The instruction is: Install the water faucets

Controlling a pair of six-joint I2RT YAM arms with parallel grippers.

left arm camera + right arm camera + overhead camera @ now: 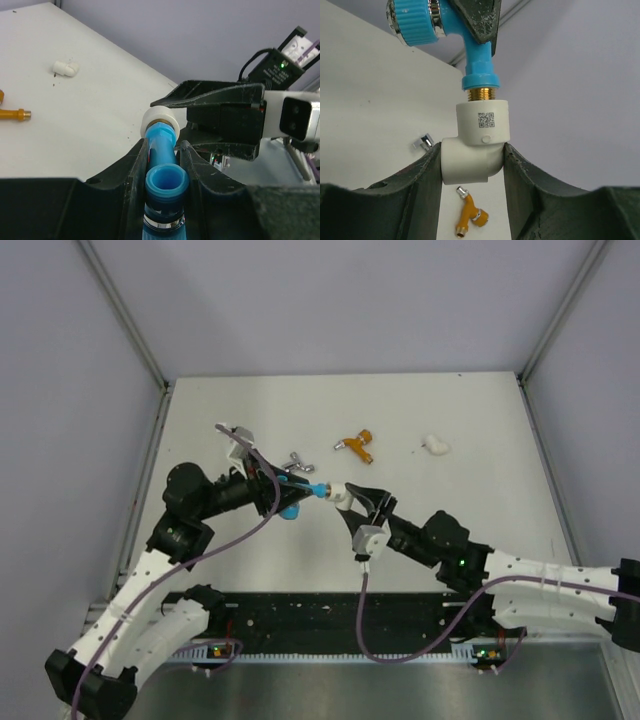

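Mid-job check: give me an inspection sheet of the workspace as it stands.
Surface: white table, a few dark specks.
Job's things: blue faucet with its brass thread at the held elbow mouth; orange faucet, silver faucet and spare elbow lying loose on the table.
Clutter: nothing seen.
Grippers: left gripper shut on blue faucet; right gripper shut on held elbow.
Cables: a purple cable loops off each wrist.
Surroundings: grey walls, metal frame posts.

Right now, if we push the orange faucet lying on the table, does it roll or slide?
Orange faucet probably won't roll: its branched shape lies flat on the table. Likely skids and pivots on that smooth surface. Looks rigid, so no flex when gripped.
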